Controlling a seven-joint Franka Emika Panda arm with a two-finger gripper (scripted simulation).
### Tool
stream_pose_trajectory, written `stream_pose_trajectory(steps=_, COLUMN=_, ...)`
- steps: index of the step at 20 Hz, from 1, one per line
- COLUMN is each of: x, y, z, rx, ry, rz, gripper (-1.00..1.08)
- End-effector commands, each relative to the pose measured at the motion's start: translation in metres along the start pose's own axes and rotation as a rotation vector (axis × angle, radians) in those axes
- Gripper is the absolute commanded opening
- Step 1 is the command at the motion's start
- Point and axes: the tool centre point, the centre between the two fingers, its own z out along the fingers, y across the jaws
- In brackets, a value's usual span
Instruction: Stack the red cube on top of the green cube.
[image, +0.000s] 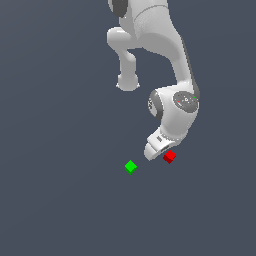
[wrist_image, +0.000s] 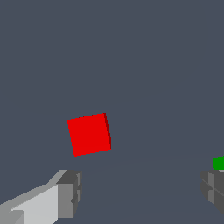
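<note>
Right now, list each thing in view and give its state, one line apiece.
Red cube: resting on the floor, not gripped, not stacked.
Green cube: resting on the floor by itself, nothing on top, apart from the red cube.
Gripper: open, fingers spread wide, empty, low near the red cube.

A bare simulated test space, apparently: a flat, featureless slate-grey ground (image: 55, 210) fills both views, with no walls or furniture, only flat-shaded blocks and a smooth white arm (image: 170, 60).
</note>
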Motion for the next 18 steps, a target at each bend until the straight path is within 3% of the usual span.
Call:
stream_pose_trajectory(steps=1, x=0.01, y=-0.017, z=0.009, rx=-0.002, ry=0.006, rz=-0.078, gripper=1.0)
stream_pose_trajectory(steps=8, x=0.022, y=-0.043, z=0.022, rx=-0.005, ry=0.012, rz=-0.19, gripper=1.0)
stream_pose_trajectory(steps=18, x=0.021, y=-0.044, z=0.042, rx=-0.005, ry=0.012, rz=-0.192, gripper=1.0)
